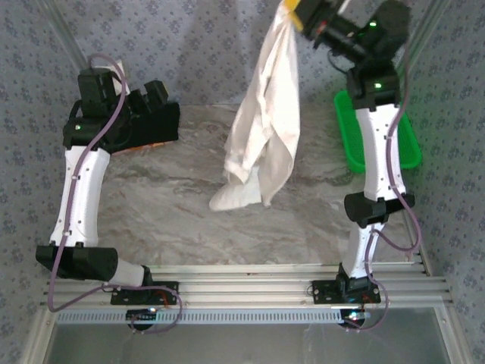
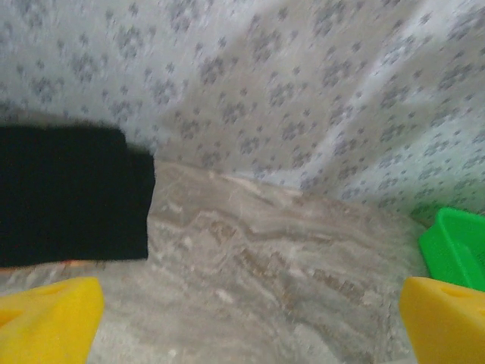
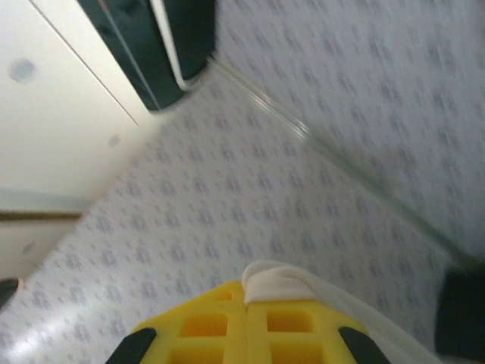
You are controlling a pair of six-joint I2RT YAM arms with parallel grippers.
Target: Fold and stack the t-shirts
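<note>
Right gripper [image 1: 294,14] is up high, above and left of the green basket [image 1: 394,152]. Its fingers are clamped tight on a pinch of the cream-white shirt [image 1: 261,114]. In the right wrist view the yellow fingers [image 3: 204,326] are pressed together with a white fold of the shirt poking out at the tips. The shirt hangs in one long bunched drape, and its lower end touches the desk [image 1: 151,220] left of the basket.

Black shirt [image 1: 148,125] lies flat at the desk's opposite side, well apart from the basket, with a thin orange edge [image 1: 155,144] on its near side.

Left gripper [image 2: 246,326] has its fingers spread wide with nothing between them, just bare desk. In the left wrist view the black shirt is on the left and a corner of the basket on the right. From the top view this gripper is probably over the black shirt's edge, but it's well above it so they don't touch
</note>
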